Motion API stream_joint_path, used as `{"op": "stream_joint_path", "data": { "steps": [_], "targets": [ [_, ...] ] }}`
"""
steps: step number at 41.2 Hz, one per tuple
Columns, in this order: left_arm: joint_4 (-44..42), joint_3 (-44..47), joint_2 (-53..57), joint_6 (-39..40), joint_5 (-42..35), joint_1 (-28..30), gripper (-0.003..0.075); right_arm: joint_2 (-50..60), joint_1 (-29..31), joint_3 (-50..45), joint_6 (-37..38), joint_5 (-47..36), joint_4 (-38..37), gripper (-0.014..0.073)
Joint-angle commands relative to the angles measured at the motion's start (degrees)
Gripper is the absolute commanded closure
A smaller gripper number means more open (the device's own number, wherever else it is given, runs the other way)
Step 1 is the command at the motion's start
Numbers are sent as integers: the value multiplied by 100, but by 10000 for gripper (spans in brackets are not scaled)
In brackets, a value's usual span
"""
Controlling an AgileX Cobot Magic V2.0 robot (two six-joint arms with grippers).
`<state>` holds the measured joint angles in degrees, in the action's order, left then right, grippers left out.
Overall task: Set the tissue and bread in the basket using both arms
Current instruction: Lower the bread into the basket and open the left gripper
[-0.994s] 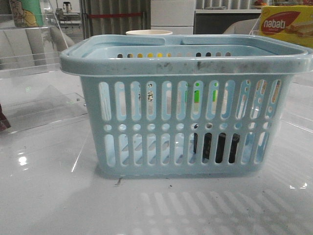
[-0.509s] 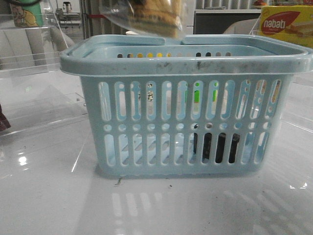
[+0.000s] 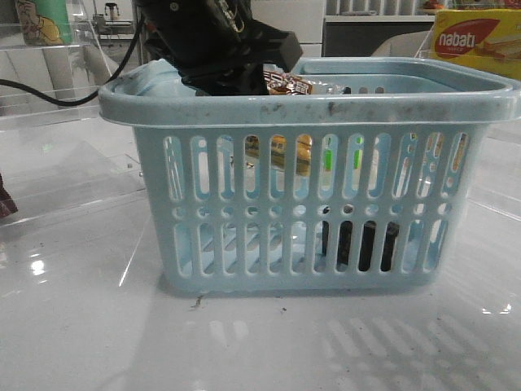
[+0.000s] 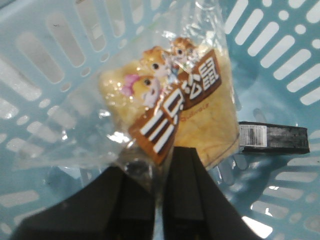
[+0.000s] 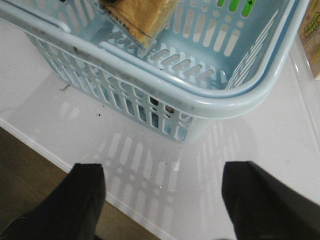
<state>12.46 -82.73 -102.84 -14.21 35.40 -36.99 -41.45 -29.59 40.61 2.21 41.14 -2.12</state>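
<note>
The pale blue basket [image 3: 309, 106] stands in the middle of the table. My left gripper [image 4: 161, 170] is shut on the clear wrapper of the bread [image 4: 170, 110] and holds it inside the basket, above the floor. In the front view the black left arm [image 3: 212, 41] reaches over the far left rim, and the bread [image 3: 281, 151] shows through the slots. The tissue [image 4: 272, 138], a dark flat pack, lies on the basket floor at the right [image 3: 358, 244]. My right gripper [image 5: 162, 200] is open and empty over the table outside the basket's corner [image 5: 200, 97]. The bread [image 5: 140, 15] also shows there.
A yellow-and-red nabati box [image 3: 476, 41] stands at the back right. Clear acrylic shelves [image 3: 57, 179] stand to the left of the basket. The table's front edge [image 5: 50, 155] runs under my right gripper.
The bread came into view above the basket and has gone down into it, with the left arm now over the far left rim. The tissue has not moved.
</note>
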Motion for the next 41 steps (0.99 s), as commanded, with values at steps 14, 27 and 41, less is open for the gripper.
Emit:
{"op": "stream_joint_path", "data": {
  "steps": [14, 27, 41],
  "targets": [
    [69, -186, 276, -7, -580, -41, 403, 34, 12, 145, -18, -356, -85, 3],
    [69, -186, 276, -7, -592, -41, 403, 34, 12, 145, -18, -356, -85, 3],
    [69, -765, 579, -7, 151, -41, 403, 34, 12, 145, -18, -356, -85, 3]
  ]
}}
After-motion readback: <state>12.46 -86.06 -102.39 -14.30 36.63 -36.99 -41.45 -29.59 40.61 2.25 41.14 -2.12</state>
